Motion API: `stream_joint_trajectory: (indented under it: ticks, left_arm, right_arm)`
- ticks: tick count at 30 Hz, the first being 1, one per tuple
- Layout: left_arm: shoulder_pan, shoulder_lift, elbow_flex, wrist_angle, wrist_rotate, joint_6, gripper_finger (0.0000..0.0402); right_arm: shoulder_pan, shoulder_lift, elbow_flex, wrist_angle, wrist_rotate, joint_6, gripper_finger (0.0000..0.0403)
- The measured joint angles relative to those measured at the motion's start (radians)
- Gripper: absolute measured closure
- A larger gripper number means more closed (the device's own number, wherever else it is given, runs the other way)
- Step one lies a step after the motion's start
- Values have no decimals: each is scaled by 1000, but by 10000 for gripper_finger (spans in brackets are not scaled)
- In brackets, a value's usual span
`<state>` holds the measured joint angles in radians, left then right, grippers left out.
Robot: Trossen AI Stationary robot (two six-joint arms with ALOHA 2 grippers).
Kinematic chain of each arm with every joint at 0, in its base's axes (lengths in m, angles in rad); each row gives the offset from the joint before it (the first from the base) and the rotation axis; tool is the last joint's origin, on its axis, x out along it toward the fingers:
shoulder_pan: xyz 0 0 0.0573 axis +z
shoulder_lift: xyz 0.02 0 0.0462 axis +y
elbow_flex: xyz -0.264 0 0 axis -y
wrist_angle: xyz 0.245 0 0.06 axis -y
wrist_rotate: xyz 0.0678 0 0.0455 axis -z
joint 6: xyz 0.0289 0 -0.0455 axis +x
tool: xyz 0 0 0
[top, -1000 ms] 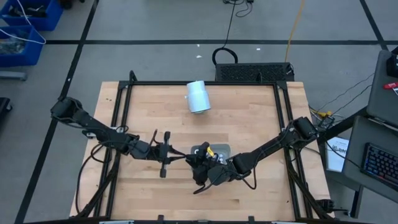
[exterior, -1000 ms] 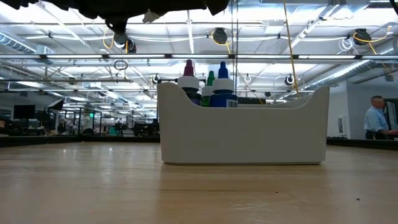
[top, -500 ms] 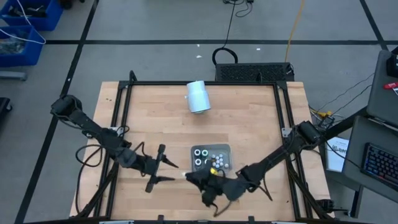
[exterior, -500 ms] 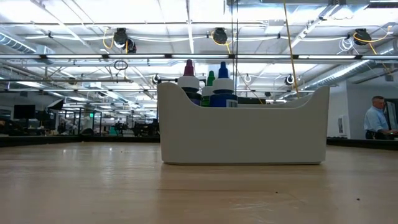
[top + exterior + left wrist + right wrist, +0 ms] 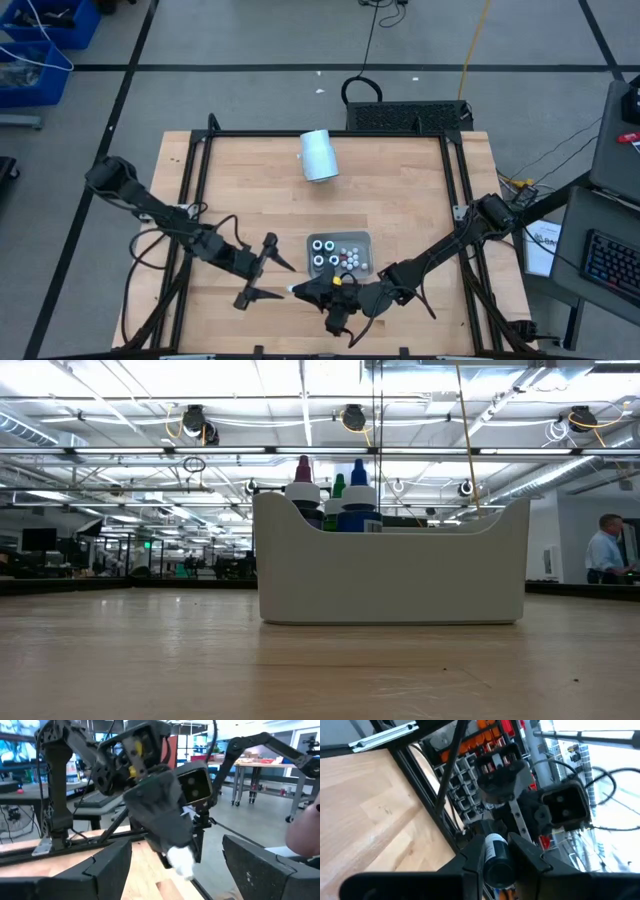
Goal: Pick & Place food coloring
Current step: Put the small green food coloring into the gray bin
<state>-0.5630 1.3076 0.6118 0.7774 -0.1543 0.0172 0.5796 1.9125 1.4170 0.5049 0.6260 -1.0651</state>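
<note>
A grey tray (image 5: 364, 239) stands near the table's middle with several food coloring bottles (image 5: 333, 256) upright in it; the low view shows its white wall (image 5: 390, 575) and coloured caps (image 5: 335, 495). My right gripper (image 5: 308, 289) hovers just in front of the tray's near edge, shut on one dark bottle (image 5: 497, 864). My left gripper (image 5: 274, 279) stands wide open to its left, facing it, with nothing between its fingers (image 5: 107, 867). Neither gripper shows in the low view. My right gripper pinches the dark bottle's body (image 5: 495, 870) between its two fingers. They lie level, pointing toward the table's left side, and the bottle lies along them. Its white end (image 5: 181, 861) sticks out ahead of the fingertips. The bottle is lifted clear of table and tray.
A pale-blue cylinder (image 5: 319, 155) lies on its side near the far edge. A black frame (image 5: 200, 170) runs round the table's sides. Bare wood lies left and right of the tray. A person (image 5: 605, 550) stands far off in the room.
My left gripper has opened wide and drawn back from the tray toward the table's near left. My right gripper has come off the tray toward the near edge, tipped up to level and rolled, carrying the dark bottle clear of the tray.
</note>
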Motion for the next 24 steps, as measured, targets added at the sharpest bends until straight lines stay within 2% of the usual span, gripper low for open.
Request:
stream_joint_trajectory:
  ticks: [7, 14, 24]
  left_arm:
    - [48, 32, 15, -3, 27, -25, 99]
    - [69, 32, 15, -7, 24, -54, 112]
    - [98, 32, 15, -8, 26, -84, 160]
  right_arm:
    - [-18, 0, 0, 1, 4, -35, 343]
    - [-16, 0, -1, 20, 81, -81, 343]
    - [-39, 0, -1, 21, 81, -84, 342]
